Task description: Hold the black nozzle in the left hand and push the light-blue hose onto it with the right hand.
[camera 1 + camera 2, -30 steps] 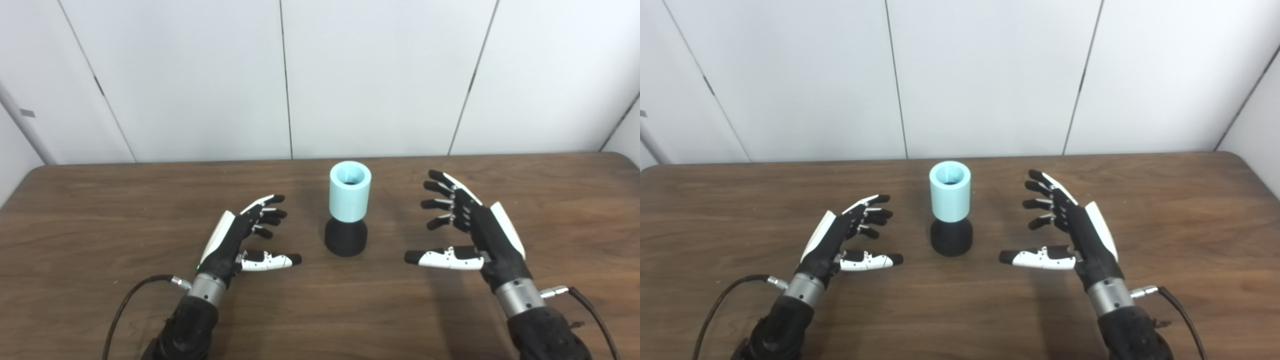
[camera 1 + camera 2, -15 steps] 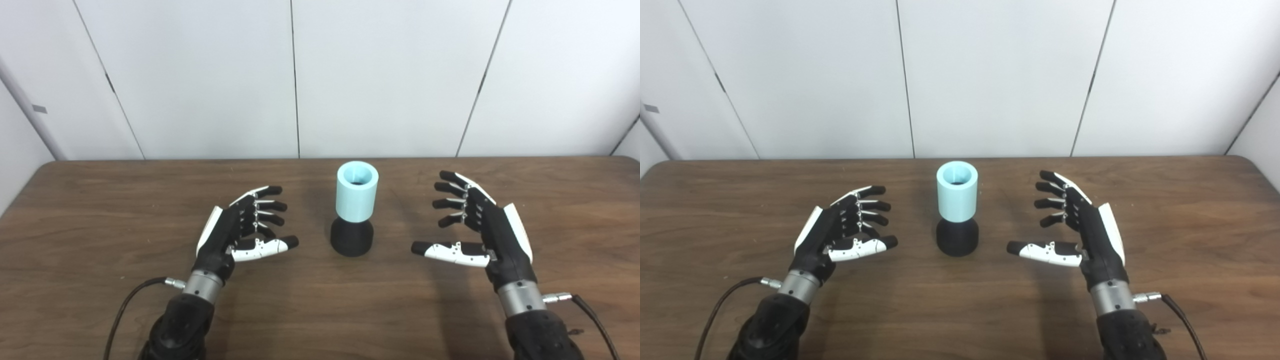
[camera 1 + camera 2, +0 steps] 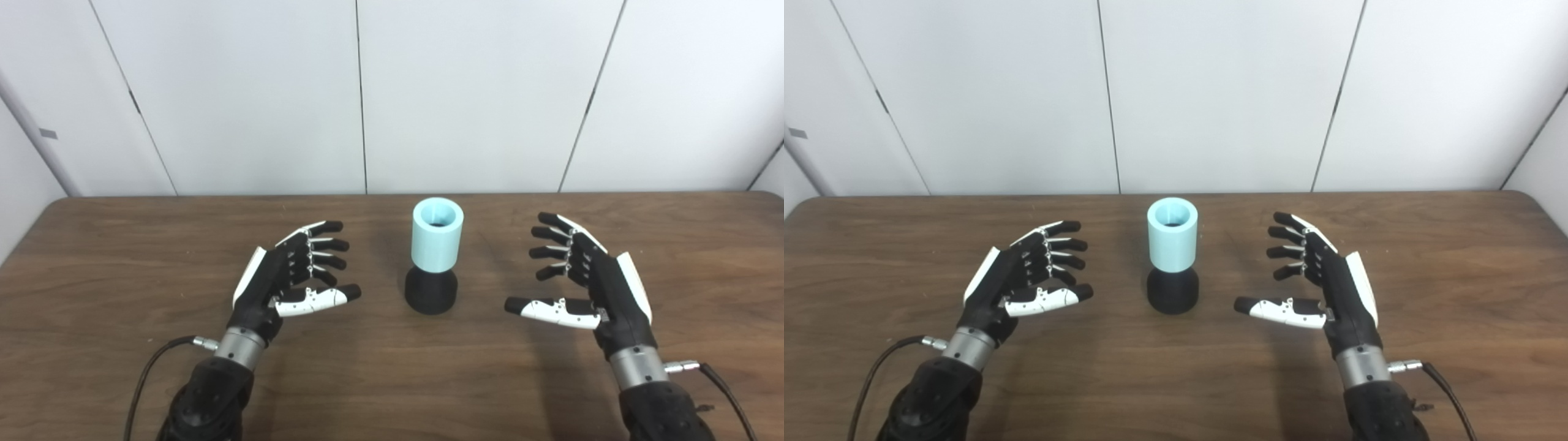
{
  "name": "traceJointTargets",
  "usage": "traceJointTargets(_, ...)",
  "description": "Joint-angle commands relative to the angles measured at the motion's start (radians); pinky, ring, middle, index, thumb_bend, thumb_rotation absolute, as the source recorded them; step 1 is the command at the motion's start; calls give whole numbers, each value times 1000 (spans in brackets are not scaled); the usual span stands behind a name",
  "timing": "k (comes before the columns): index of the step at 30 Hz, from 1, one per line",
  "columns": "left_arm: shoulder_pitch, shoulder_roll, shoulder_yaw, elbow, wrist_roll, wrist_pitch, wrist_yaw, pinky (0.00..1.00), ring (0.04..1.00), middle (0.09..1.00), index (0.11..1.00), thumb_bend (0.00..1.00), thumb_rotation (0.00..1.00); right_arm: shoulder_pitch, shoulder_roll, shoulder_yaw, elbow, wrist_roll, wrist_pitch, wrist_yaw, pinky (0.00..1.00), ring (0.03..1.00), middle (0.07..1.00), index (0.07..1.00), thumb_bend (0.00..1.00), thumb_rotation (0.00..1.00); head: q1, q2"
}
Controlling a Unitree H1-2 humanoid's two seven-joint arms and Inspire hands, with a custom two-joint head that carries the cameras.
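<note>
Left eye view: smooth light-blue hose (image 3: 437,242) cylinder stands on flared matte black nozzle (image 3: 430,292); left hand (image 3: 288,279) and right hand (image 3: 582,280) spread, empty, over wood-grain bench (image 3: 122,257).

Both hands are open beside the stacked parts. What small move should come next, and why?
Probably bring the left hand in toward the black nozzle and close on it. Both hands are open and clear of the parts, and the light-blue hose stands upright on the nozzle, ungripped; the right hand waits.
</note>
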Motion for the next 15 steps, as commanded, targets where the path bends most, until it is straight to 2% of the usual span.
traceJointTargets(1,-22,5,8,-38,-17,-7,4,468,611,682,705,817,0,-15,-8,-2,-30,11,-42,4,529,694,784,823,750,115,-1,1)
traceJointTargets(15,-23,4,8,-18,-34,5,-1,462,622,687,708,809,0,-9,-11,-1,-28,20,-50,1,536,697,783,823,749,106,-8,-5)
